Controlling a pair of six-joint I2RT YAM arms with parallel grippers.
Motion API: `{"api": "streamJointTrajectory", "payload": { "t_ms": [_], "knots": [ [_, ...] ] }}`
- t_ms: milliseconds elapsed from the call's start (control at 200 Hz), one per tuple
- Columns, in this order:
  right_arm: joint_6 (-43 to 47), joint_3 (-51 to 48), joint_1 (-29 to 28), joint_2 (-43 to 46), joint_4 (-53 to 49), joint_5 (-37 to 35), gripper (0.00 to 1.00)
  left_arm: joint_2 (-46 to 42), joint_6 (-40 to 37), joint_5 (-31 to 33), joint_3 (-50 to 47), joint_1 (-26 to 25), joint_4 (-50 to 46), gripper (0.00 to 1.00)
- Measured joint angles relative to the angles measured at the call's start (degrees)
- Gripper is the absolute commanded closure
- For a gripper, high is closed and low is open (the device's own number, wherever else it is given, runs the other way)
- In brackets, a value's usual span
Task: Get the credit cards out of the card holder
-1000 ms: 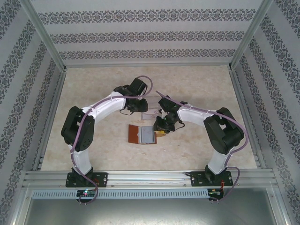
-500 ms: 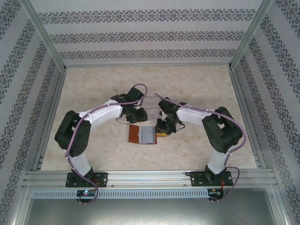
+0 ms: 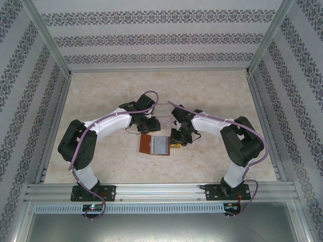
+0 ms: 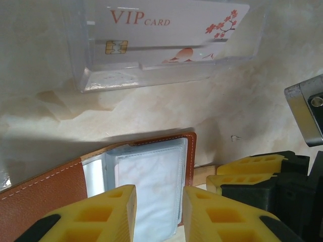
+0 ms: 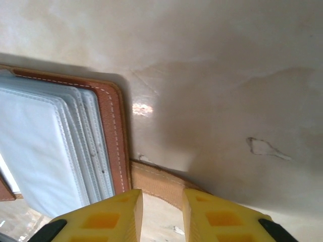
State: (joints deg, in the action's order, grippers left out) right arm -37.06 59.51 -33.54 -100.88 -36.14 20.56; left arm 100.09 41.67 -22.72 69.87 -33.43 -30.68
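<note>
Since the left arm has been lowered and drawn in over the last second, the left tool (image 4: 159, 214) is now held just above the far edge of the card holder (image 3: 154, 145), where before it was raised nearer the rack. Its jaws are spread with nothing between them, and the clear sleeves (image 4: 151, 176) are framed in the gap. The right tool (image 5: 161, 217) has hardly been moved. It is kept at the holder's right edge, jaws apart, with the tan snap tab (image 5: 156, 181) lying in the gap beneath them; whether the tab is pressed down cannot be told. From this it is judged that the holder is being steadied while a reach into the sleeves is prepared.

The card holder is laid open on the bench (image 3: 212, 96) between the arms, brown cover to the left, grey-blue pockets to the right. No single credit card can be made out in the sleeves, only a pale sheet. Just behind the holder a clear acrylic rack (image 4: 151, 75) is stood with a VIP card (image 4: 171, 25) in it, so one card may already be counted as out. The two tools are crowded together at the holder with the rack close behind, so little room is left for a pull, and a thin sleeve may be caught instead of a card.
</note>
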Motion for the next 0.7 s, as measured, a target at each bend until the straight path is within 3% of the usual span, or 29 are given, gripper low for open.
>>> {"api": "streamJointTrajectory", "payload": {
  "t_ms": [700],
  "knots": [
    [0.63,-0.07,0.04,-1.11,-0.31,-1.64,0.77,2.89,2.19,-11.32,-0.57,-3.02,2.62,0.74]
  ]
}}
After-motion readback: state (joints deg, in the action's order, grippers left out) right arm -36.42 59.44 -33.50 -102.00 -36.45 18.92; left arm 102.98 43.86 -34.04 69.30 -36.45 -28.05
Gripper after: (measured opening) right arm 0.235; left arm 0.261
